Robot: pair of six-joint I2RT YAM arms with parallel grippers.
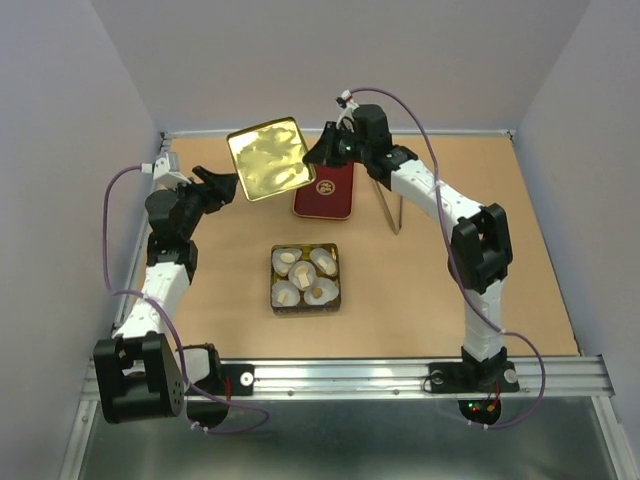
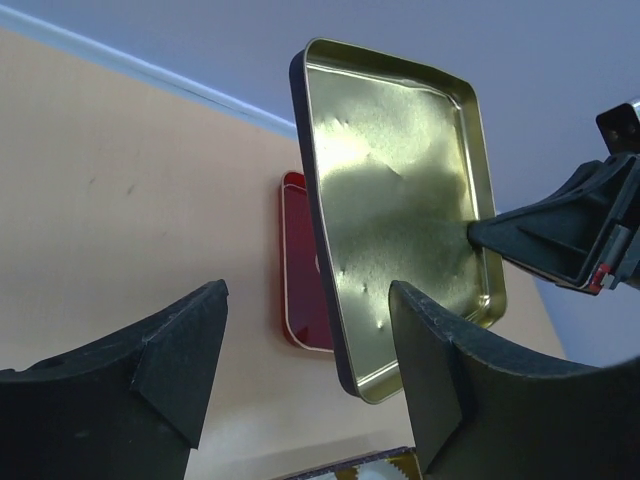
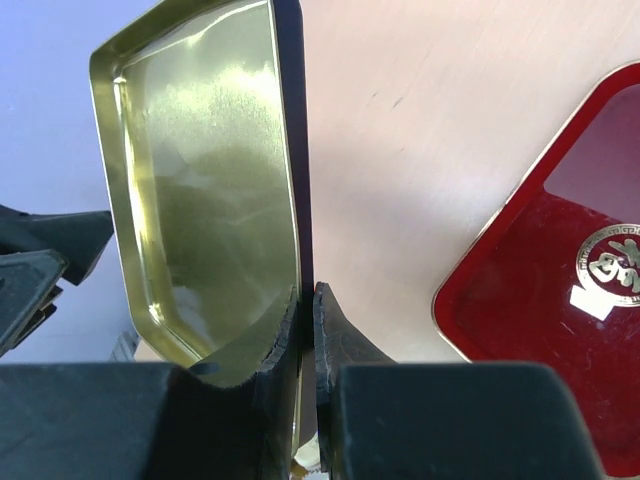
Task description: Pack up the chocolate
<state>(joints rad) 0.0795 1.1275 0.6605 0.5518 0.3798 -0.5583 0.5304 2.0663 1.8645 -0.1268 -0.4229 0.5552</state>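
Mid-table, tin [image 1: 274, 281] holds chocolate [image 1: 303, 272]; right pincer [image 3: 308, 300] clamps gold lid [image 1: 268, 158]; left pincer [image 2: 308, 310] open.

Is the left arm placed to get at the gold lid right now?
Probably yes: the left gripper hangs open just short of the gold lid, nothing between them; the right gripper pinches only its opposite rim.

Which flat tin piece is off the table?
The gold one, pinched at its edge by the right gripper; the red one lies flat on the table.

White arm links [image 1: 430, 190], black joints [image 1: 480, 245]; matte black jaws; looping lilac cables [image 1: 106, 240]; black bases [image 1: 135, 378]
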